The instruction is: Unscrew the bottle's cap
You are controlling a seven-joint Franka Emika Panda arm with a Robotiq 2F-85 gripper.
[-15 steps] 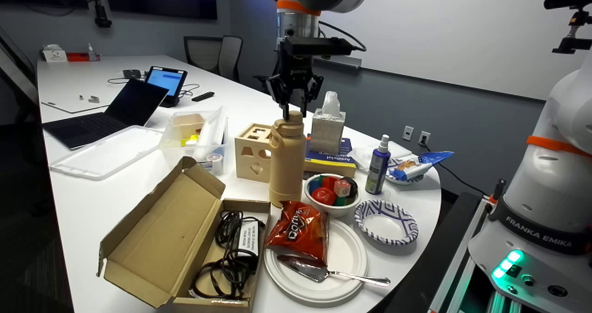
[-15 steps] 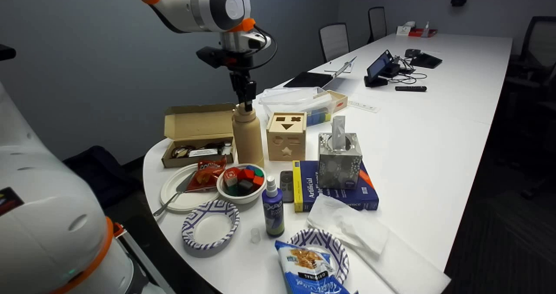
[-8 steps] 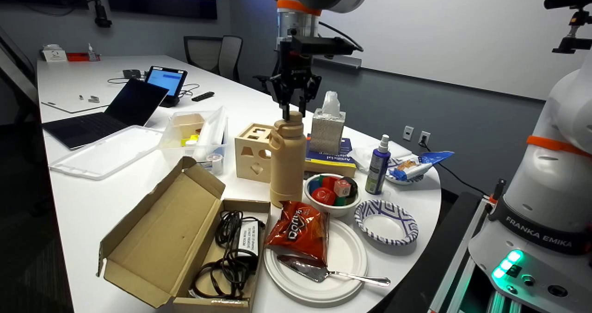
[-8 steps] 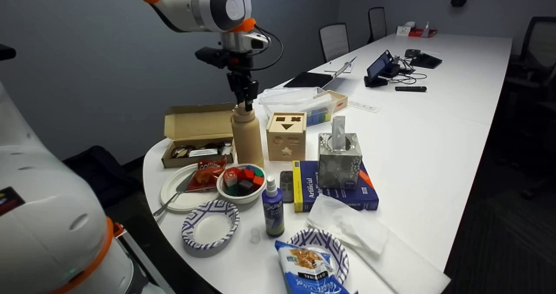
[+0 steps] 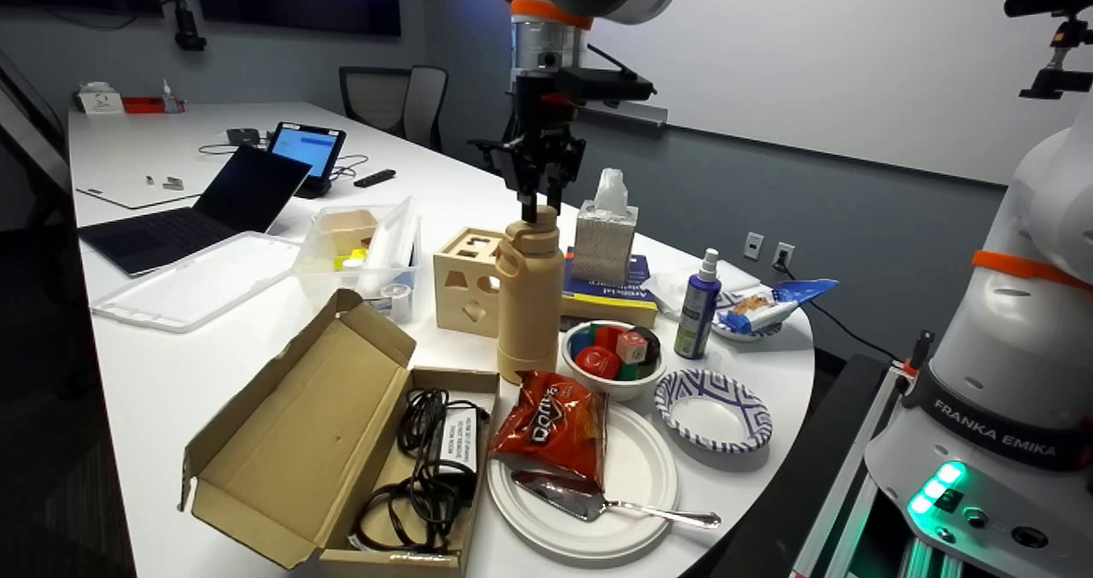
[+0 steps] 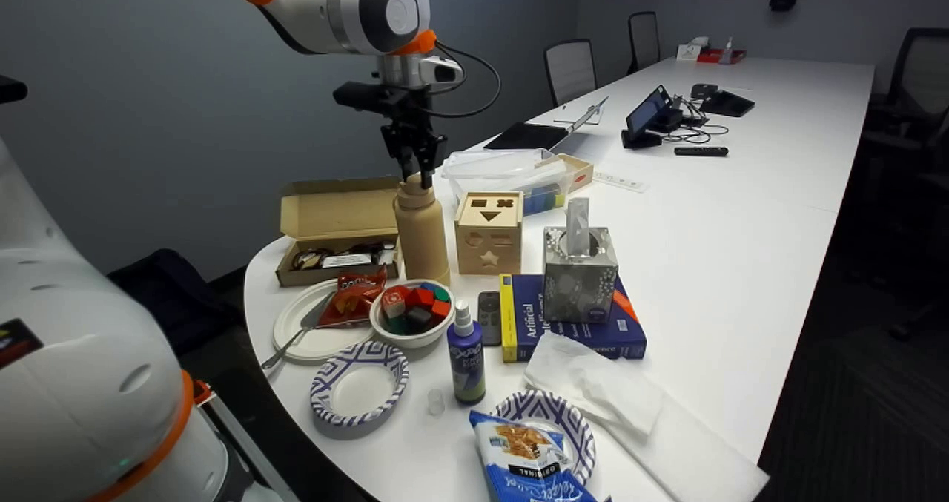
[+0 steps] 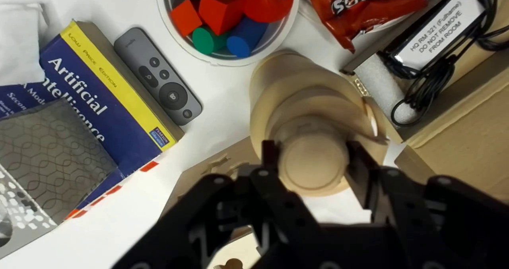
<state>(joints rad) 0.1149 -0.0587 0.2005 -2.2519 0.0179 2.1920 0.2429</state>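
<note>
As the end effector [image 7: 313, 154] grips the cap [image 7: 313, 165] from both sides, unscrewing seems in hand; the next move calls for steady twisting without tipping the bottle [image 5: 529, 313]

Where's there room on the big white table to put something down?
A big bare patch lies between the blue book and the long black remote; a smaller one between the flat plastic lid and the cardboard box. It's crowded around the tan bottle: wooden shape box, block bowl and Doritos bag sit close, with the tool on its cap.
</note>
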